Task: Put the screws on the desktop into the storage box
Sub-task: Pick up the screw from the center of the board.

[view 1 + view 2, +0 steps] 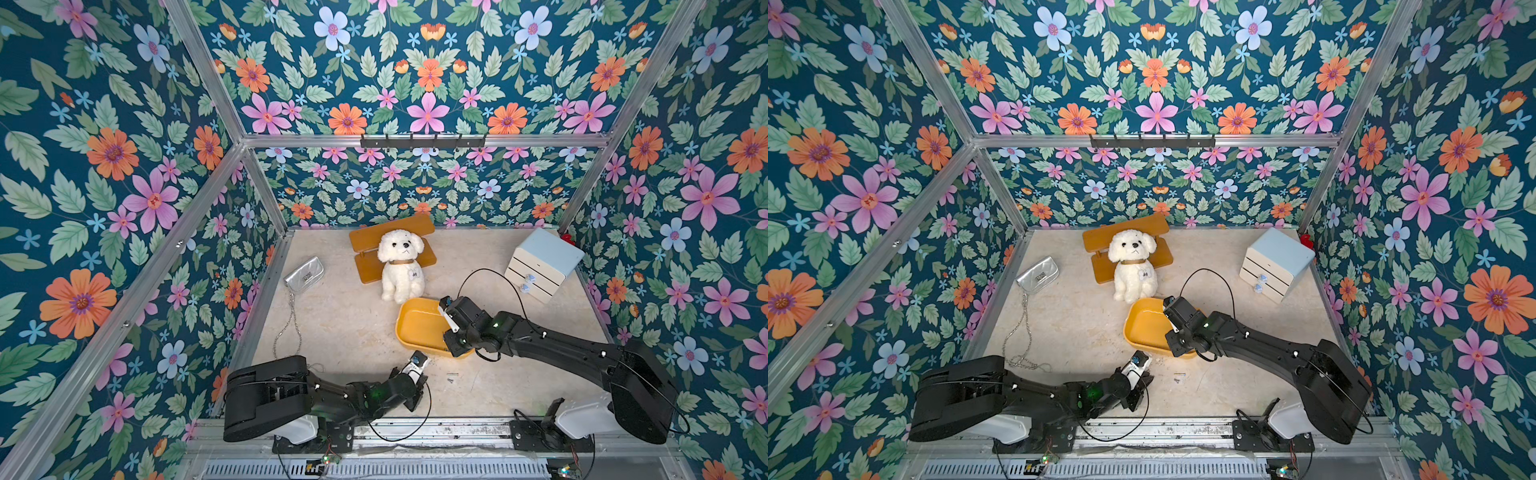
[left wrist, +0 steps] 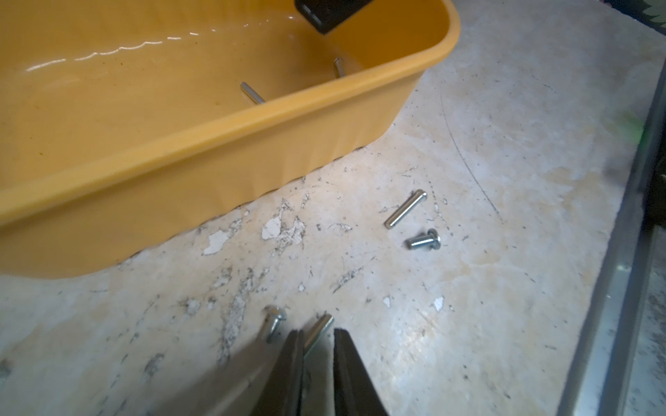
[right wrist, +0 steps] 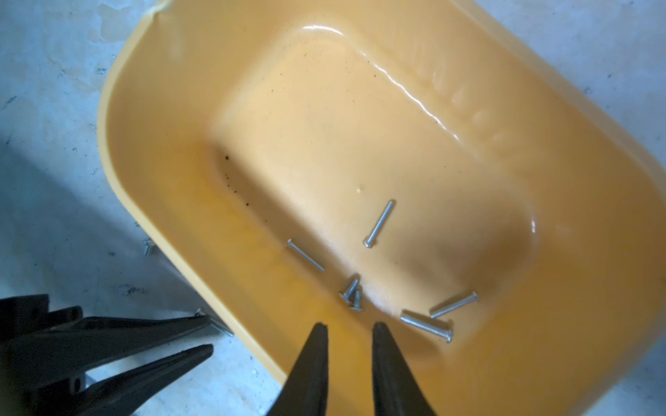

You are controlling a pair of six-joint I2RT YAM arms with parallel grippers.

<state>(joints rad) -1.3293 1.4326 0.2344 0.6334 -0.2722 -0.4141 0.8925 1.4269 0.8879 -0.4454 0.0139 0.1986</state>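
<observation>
Glossy round-cornered storage box (image 3: 162,180); slim silvery screws (image 3: 378,223)

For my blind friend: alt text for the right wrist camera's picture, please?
Six small silver screws lie inside a yellow storage box, seen from above. Two black jaws hang slightly apart over its edge, holding nothing.

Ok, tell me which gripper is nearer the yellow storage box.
Right. The right gripper hangs open over the inside of the storage box; the left gripper sits outside its wall, down at the desktop, open beside a screw.
</observation>
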